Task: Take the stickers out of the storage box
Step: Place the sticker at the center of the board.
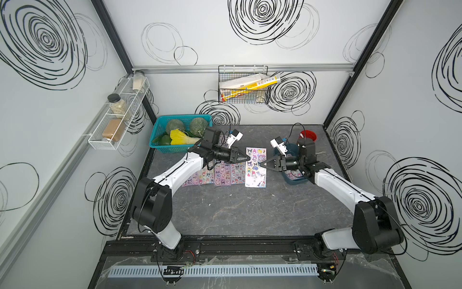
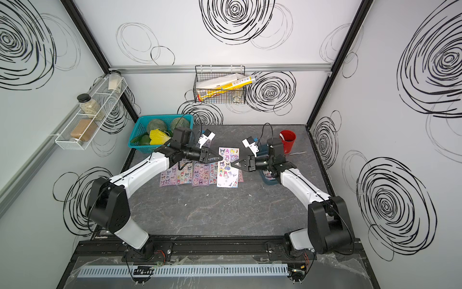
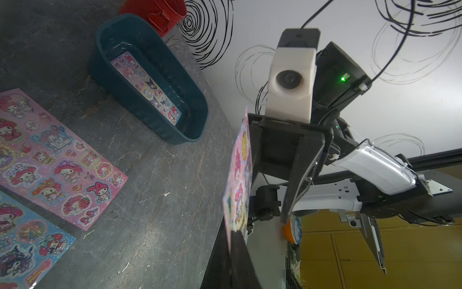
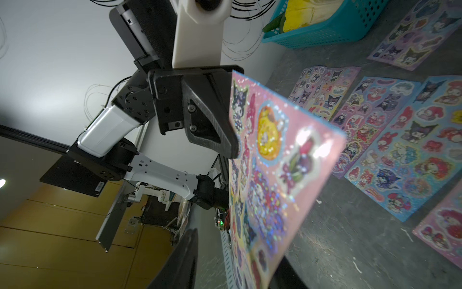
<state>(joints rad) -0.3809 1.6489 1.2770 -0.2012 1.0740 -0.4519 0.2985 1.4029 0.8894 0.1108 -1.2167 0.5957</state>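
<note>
A pink sheet of stickers (image 1: 256, 172) hangs in the air above the middle of the table. My left gripper (image 1: 248, 158) is shut on its left edge, also seen in the left wrist view (image 3: 235, 240). My right gripper (image 1: 261, 165) straddles the opposite edge with its jaws still apart; the right wrist view shows a gap between one finger (image 4: 185, 257) and the sheet (image 4: 282, 155). The dark teal storage box (image 3: 110, 77) (image 1: 295, 180) sits under my right arm with one sticker sheet (image 3: 146, 86) lying inside. Several sheets (image 1: 217, 175) lie side by side on the table.
A bright-blue lattice basket (image 1: 160, 147) of vegetables stands at the back left, close to my left arm. A red cup (image 1: 308, 136) stands at the back right behind the box. A wire rack (image 1: 243, 85) hangs on the back wall and a jar shelf (image 1: 117, 115) on the left wall.
</note>
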